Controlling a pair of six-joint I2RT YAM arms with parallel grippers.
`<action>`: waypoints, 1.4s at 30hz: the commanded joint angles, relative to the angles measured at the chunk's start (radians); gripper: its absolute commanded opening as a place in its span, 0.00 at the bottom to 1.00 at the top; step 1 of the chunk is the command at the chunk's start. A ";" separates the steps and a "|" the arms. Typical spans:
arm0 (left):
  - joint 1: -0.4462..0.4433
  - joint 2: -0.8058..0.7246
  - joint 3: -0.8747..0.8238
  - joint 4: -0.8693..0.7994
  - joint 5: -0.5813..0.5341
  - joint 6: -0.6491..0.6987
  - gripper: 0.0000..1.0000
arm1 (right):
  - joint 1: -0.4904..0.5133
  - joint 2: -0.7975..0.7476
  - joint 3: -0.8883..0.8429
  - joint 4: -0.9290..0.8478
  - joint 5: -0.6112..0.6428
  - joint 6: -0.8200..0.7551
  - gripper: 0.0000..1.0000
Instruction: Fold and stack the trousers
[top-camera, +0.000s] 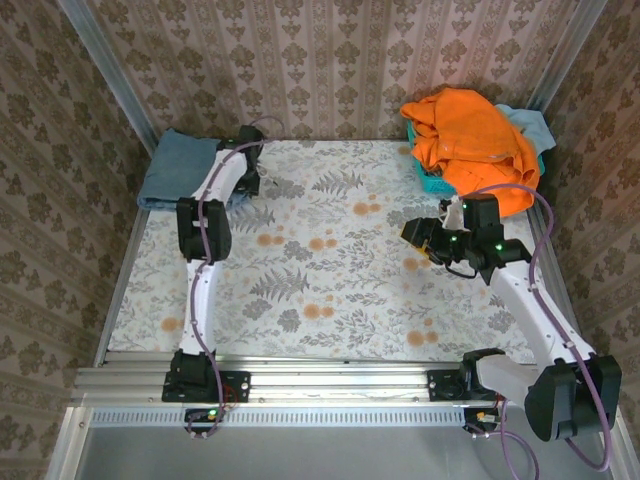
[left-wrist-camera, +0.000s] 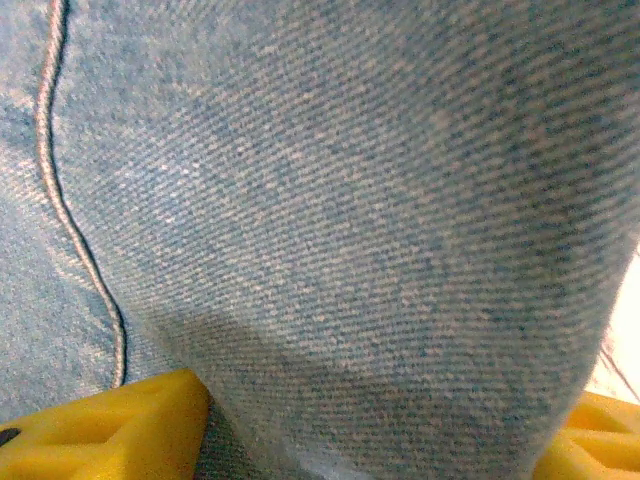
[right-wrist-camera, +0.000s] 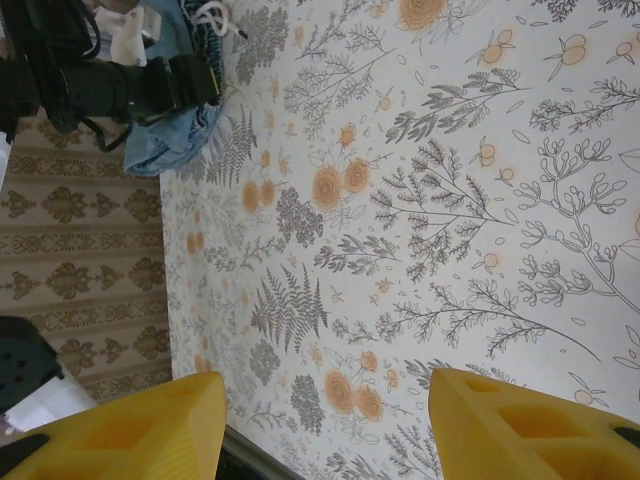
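Note:
The trousers (top-camera: 180, 165) lie folded into a light-blue denim block at the table's far left corner. My left gripper (top-camera: 246, 183) is down at their right edge. In the left wrist view the denim (left-wrist-camera: 350, 200) is right up against the lens. A thick fold of it bulges between the yellow fingers (left-wrist-camera: 110, 430), which stand well apart, with a shadowed gap beside the left one. My right gripper (top-camera: 415, 235) hovers over the right half of the table, open, with bare tablecloth between its fingers (right-wrist-camera: 530, 430). From there the trousers (right-wrist-camera: 170, 140) show far off under the left arm.
A bright orange garment (top-camera: 470, 135) is heaped on a turquoise basket (top-camera: 525, 125) at the far right corner. The flowered tablecloth (top-camera: 330, 260) covers the table. Patterned walls close in the back and both sides, and a metal rail (top-camera: 330, 380) runs along the near edge.

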 joint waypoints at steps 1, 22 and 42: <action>0.044 0.093 0.141 -0.118 0.024 -0.036 0.69 | 0.002 0.011 0.019 0.004 0.003 -0.013 0.58; 0.007 -0.085 -0.133 0.035 0.119 0.064 0.76 | 0.001 0.031 0.102 -0.016 0.031 -0.022 0.58; -0.051 -0.169 -0.309 0.113 0.160 0.081 0.81 | -0.015 -0.024 0.174 -0.085 0.061 -0.045 0.59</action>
